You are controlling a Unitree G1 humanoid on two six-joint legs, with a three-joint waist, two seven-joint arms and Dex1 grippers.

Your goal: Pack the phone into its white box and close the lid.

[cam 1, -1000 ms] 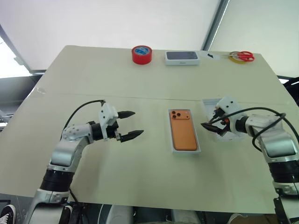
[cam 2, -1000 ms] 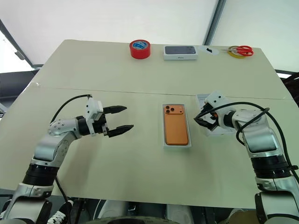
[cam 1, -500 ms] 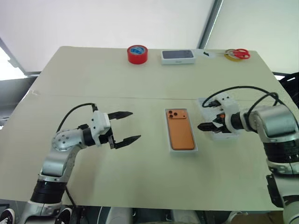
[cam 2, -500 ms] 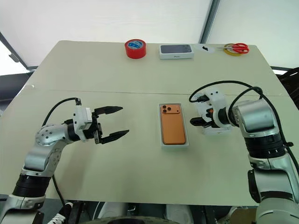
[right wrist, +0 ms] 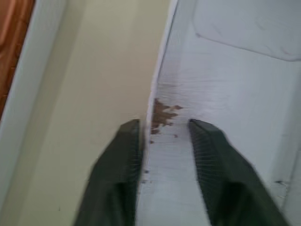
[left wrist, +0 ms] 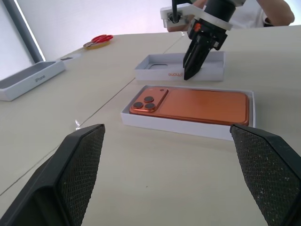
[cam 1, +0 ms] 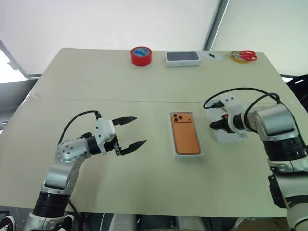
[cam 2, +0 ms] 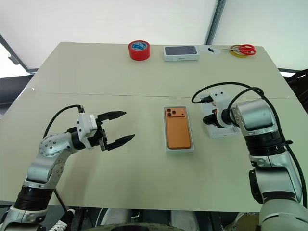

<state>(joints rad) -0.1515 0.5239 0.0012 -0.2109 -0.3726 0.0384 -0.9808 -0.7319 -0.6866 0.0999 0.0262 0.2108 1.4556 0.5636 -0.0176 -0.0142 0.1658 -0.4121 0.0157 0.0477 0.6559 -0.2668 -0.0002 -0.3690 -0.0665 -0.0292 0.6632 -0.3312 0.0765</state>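
Nearest me, my left gripper hovers above the table with its two black fingers spread wide and nothing between them. It points across toward the middle of the table, and I judge it is parked there, out of the way yet ready to steady the carton.

Just ahead of its tips lies the white box, and the phone already sits inside it, orange back up, the three lenses at the far end. So the packing half looks done; the lid is what remains.

Beyond the phone, on its far side from that idle gripper, my right gripper angles down onto the lid, which lies open side up just beside the box. Its fingers straddle the lid's near wall, one finger outside, one inside. I read this as a pinch on that thin wall to lift and flip the lid over.

The head views hide that contact behind the wrist. The right wrist view shows the wall running between the two fingers; the left wrist view shows the narrowed tips meeting the lid's rim.

Farther off are red tape, a closed dark-topped box and scissors.
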